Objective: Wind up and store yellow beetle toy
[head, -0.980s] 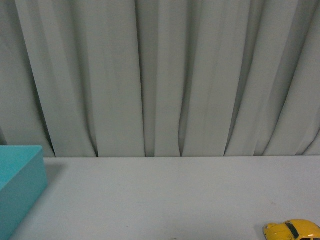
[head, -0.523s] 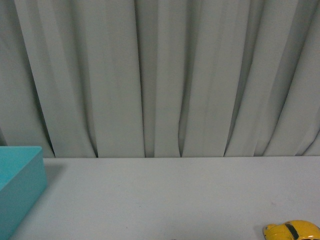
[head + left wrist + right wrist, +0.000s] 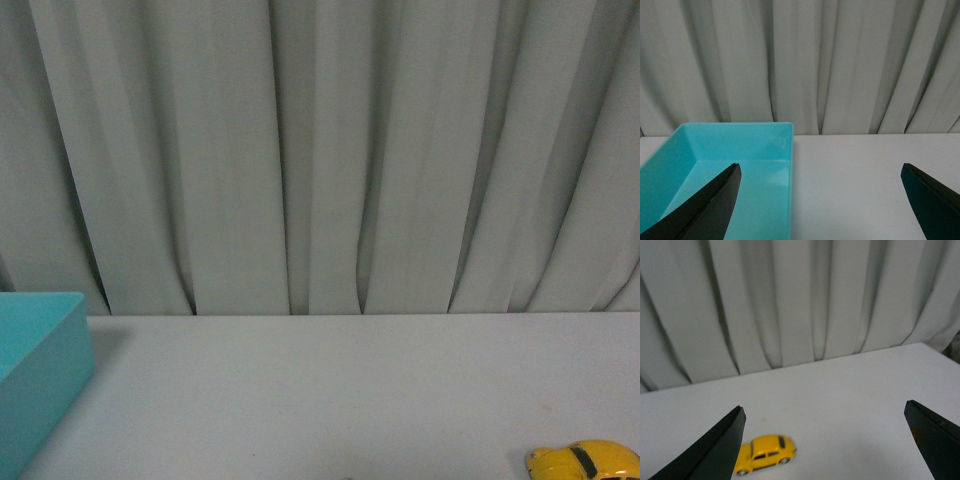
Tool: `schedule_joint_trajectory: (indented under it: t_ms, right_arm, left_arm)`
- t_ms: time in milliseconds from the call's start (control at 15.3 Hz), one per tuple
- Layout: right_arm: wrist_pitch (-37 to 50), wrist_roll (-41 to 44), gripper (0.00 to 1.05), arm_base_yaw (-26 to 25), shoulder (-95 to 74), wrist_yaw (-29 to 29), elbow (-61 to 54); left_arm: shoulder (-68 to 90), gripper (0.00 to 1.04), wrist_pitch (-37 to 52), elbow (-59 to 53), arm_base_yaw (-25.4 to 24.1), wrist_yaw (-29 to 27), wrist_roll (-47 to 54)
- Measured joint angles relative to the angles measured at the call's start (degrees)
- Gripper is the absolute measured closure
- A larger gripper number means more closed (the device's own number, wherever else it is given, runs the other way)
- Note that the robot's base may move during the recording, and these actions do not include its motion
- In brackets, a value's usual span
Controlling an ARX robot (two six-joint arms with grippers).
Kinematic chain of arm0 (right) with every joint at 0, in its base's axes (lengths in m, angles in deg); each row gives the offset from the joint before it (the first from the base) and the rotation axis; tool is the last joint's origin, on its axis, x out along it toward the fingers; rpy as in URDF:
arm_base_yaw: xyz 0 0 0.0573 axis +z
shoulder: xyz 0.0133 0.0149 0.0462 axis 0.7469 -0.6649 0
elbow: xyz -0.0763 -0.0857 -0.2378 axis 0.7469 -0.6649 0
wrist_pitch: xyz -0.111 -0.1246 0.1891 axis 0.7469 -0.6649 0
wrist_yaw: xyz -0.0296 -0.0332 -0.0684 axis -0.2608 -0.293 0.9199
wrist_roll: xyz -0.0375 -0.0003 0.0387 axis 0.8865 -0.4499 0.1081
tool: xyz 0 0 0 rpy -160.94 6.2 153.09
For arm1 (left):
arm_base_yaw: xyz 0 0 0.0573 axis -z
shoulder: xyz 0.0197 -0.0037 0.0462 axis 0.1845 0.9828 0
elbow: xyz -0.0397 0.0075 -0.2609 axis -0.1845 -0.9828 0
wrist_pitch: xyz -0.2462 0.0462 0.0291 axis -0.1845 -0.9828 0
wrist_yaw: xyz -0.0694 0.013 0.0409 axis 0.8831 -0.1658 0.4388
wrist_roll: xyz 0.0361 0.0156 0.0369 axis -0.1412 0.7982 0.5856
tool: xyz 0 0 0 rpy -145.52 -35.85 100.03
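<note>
The yellow beetle toy [image 3: 585,462] rests on its wheels on the white table at the bottom right edge of the front view, partly cut off. In the right wrist view the beetle toy [image 3: 765,454] lies just inside one black finger [image 3: 715,450], untouched. My right gripper [image 3: 824,412] is open and empty above the table. My left gripper [image 3: 820,172] is also open and empty, with one finger [image 3: 707,205] over the teal bin and the other over bare table. Neither arm shows in the front view.
A teal plastic bin [image 3: 784,128] stands empty on the left of the table, its corner [image 3: 40,370] visible in the front view. Grey-white curtains [image 3: 320,150] hang along the table's far edge. The white tabletop [image 3: 320,400] stretches between bin and toy.
</note>
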Motion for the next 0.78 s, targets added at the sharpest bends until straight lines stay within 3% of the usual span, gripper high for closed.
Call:
schedule_joint_trajectory:
  t_ms: [65, 196, 327, 457, 784]
  right_arm:
    - [7.56, 0.55, 0.07, -5.70, -6.84, -5.99, 1.53]
    - [27.67, 2.54, 0.07, -17.62, -29.00, -23.41, 8.09]
    - [37.22, 5.27, 0.07, -22.53, -50.51, -36.33, 17.38]
    - [38.38, 9.40, 0.07, -22.73, -65.51, -42.99, 26.03]
    - [24.63, 23.65, 0.07, -20.76, -79.17, -55.91, 38.36]
  left_arm:
    - [0.00, 0.07, -0.02, 0.00, 0.00, 0.00, 0.00]
    - [0.00, 0.07, -0.07, 0.00, 0.00, 0.04, 0.00]
    - [0.00, 0.07, -0.02, 0.00, 0.00, 0.00, 0.00]
    - [0.00, 0.07, -0.02, 0.00, 0.00, 0.00, 0.00]
    - [0.00, 0.07, -0.02, 0.00, 0.00, 0.02, 0.00]
